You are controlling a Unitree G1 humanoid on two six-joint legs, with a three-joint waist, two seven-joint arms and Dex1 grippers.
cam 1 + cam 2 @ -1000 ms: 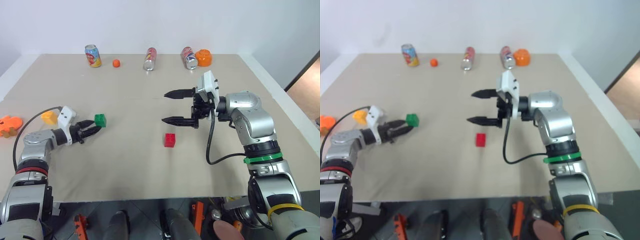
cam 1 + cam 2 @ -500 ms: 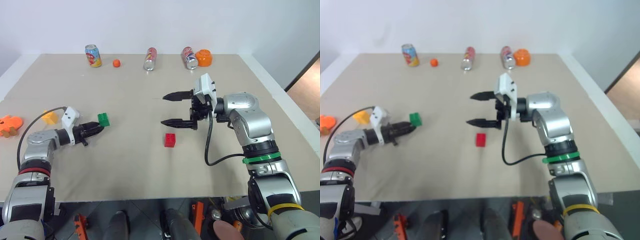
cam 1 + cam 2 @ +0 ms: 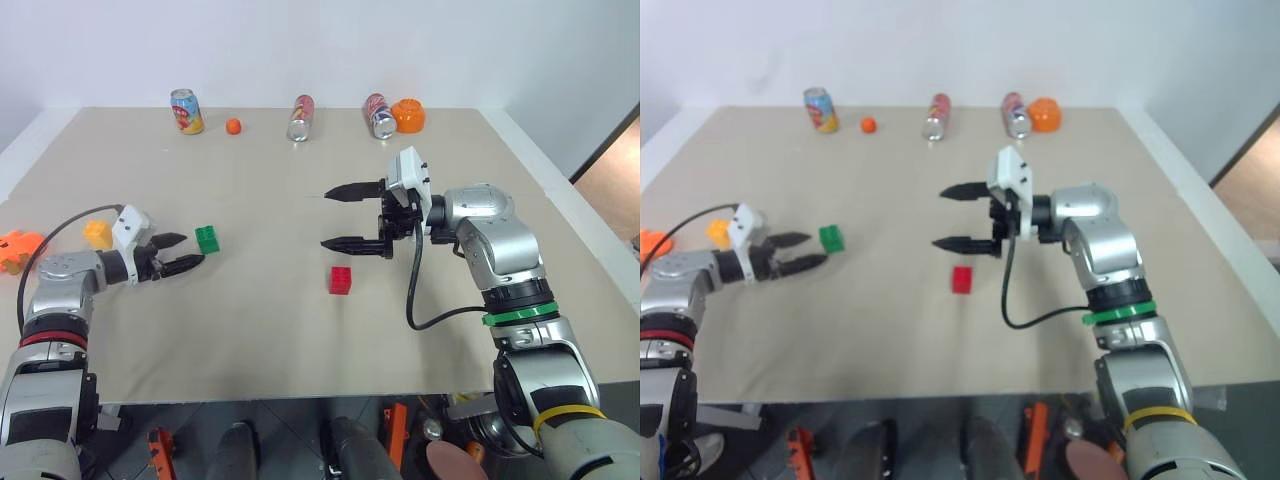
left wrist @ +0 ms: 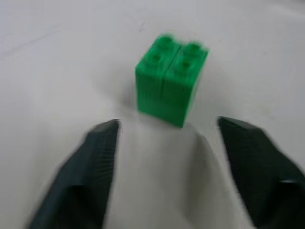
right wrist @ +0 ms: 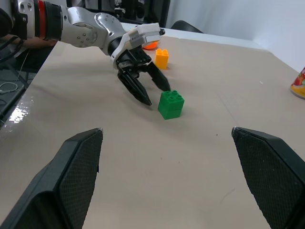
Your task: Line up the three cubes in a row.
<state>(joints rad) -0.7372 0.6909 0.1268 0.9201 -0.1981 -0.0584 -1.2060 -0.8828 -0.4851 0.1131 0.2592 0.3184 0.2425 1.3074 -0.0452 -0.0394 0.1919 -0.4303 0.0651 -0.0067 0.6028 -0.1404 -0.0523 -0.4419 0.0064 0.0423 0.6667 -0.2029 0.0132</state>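
Note:
The green cube (image 3: 208, 239) stands on the table left of centre, studs up, and also appears in the left wrist view (image 4: 170, 81). My left gripper (image 3: 191, 250) is open just short of it, a fingertip on either side of its near face, not touching. The yellow-orange cube (image 3: 97, 234) lies behind that wrist, further left. Near the table's middle sits the red cube (image 3: 340, 280). My right gripper (image 3: 327, 218) hovers open just beyond the red cube, pointing left, with nothing between its fingers.
Three soda cans (image 3: 185, 111) (image 3: 300, 118) (image 3: 378, 116) line the far edge, two of them lying down. A small orange ball (image 3: 233, 126) and a round orange toy (image 3: 407, 115) sit among them. Another orange toy (image 3: 18, 250) lies at the left edge.
My left gripper's fingers have opened and drawn back a little from the green cube, which now stands free. The right arm has kept still.

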